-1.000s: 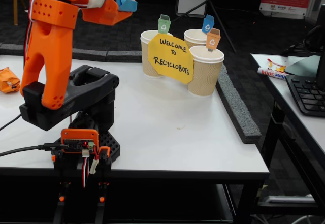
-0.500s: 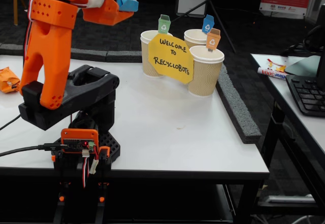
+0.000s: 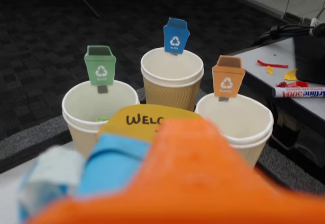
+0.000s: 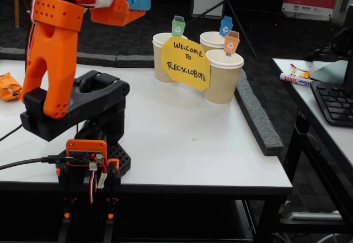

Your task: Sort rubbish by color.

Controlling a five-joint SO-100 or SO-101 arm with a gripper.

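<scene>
My orange gripper (image 3: 76, 176) is high above the table's left part in the fixed view (image 4: 136, 1), well short of the cups. It is shut on the light blue wad (image 3: 48, 176), which shows at the tip in the fixed view (image 4: 140, 2). Three paper cups stand ahead: one with a green tag (image 3: 68, 107), one with a blue tag (image 3: 152, 76), one with an orange tag (image 3: 264, 125). A bit of green (image 3: 103, 119) shows inside the green-tag cup. The orange wad (image 4: 8, 86) lies at the table's far left edge.
A yellow "Welcome to RecycloBots" sign (image 4: 185, 62) leans on the front of the cups. A grey foam strip (image 4: 256, 122) runs along the table's right edge. A second desk with a marker (image 4: 295, 80) and a keyboard (image 4: 333, 102) stands to the right. The arm's black base (image 4: 83, 111) sits front left.
</scene>
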